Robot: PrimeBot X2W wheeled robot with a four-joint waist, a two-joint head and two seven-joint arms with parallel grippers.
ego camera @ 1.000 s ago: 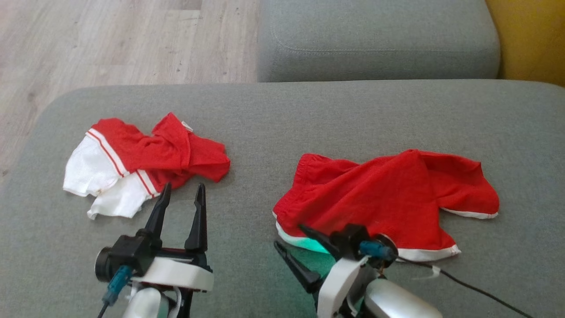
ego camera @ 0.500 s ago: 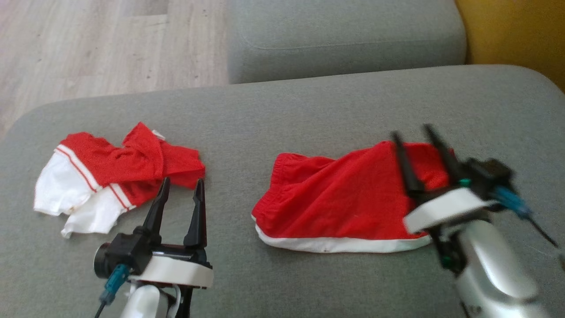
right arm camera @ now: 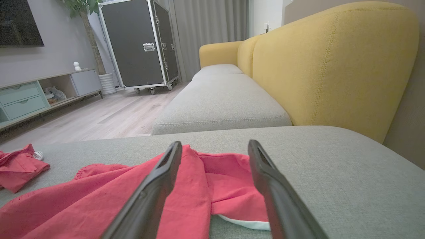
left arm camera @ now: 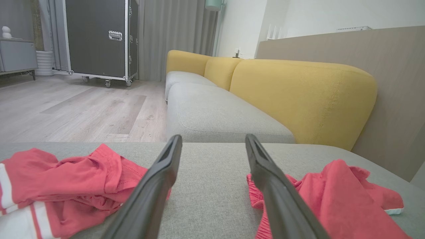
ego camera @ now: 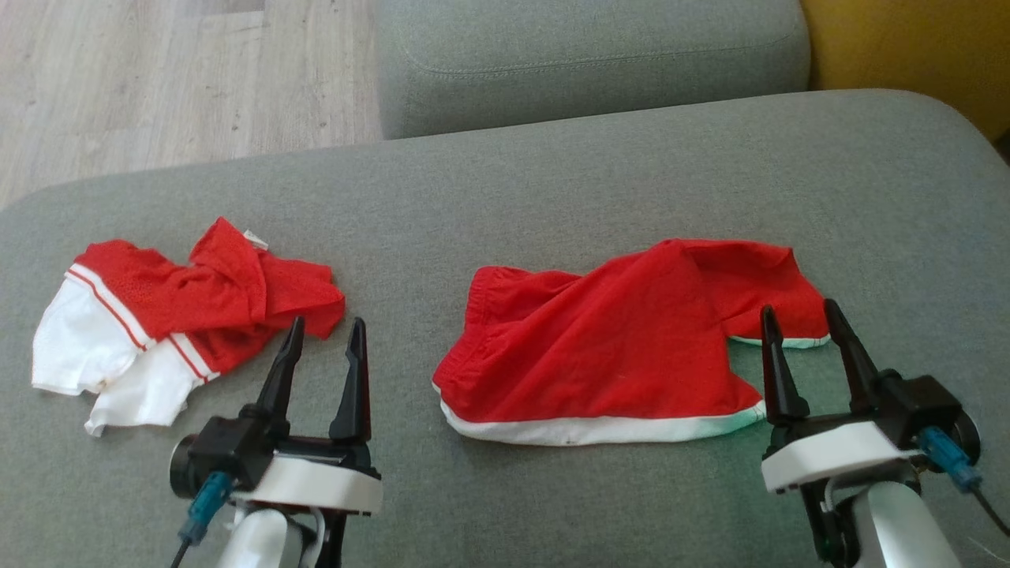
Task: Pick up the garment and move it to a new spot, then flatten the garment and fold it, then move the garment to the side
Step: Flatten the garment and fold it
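the one label in sight is a small white tag [ego camera: 255, 238] poking from the crumpled red-and-white shirt [ego camera: 181, 308] at my left, too small to read. the shorts [ego camera: 600, 347], red with a white hem, lie on the grey cushion [ego camera: 505, 197] right of centre, waistband to the left. my left pincer [ego camera: 328, 322] stands wide apart and empty, tips just short of the shirt's red edge. my right pincer [ego camera: 798, 308] is spread wide too, nothing held, tips over the shorts' right leg. a second ago that pincer lay turned low at the shorts' near left corner, and half a second ago it hung over their right leg; now it has drawn back to my lower right. the near hem was partly hidden behind that pincer then and shows as one white band now. my head has turned, so the whole view has slid left; my left pincer has kept its pose.
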